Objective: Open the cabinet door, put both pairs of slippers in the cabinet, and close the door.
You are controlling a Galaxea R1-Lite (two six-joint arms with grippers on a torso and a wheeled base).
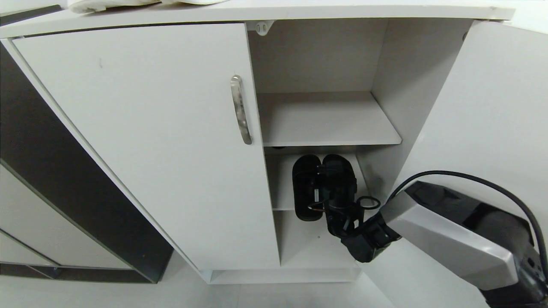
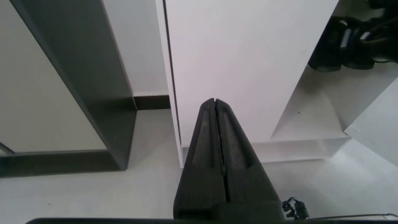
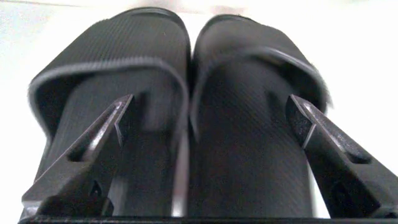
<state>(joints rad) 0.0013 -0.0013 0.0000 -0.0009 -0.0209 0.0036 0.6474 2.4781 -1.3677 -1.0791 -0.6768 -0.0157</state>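
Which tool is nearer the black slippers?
Right. The right tool is open at the black slippers in the cabinet; the left tool hangs outside, before the closed door.

slippers (image 1: 306, 182): on second shelf (image 1: 281, 184) | closed door (image 1: 141, 141): left of them

The right gripper (image 3: 210, 99) is hanging with its fingers (image 3: 93, 143) spread wide, and the pair of black slippers (image 3: 249, 155) is lying side by side, touching, at its twelve o'clock on a white surface (image 3: 18, 37).
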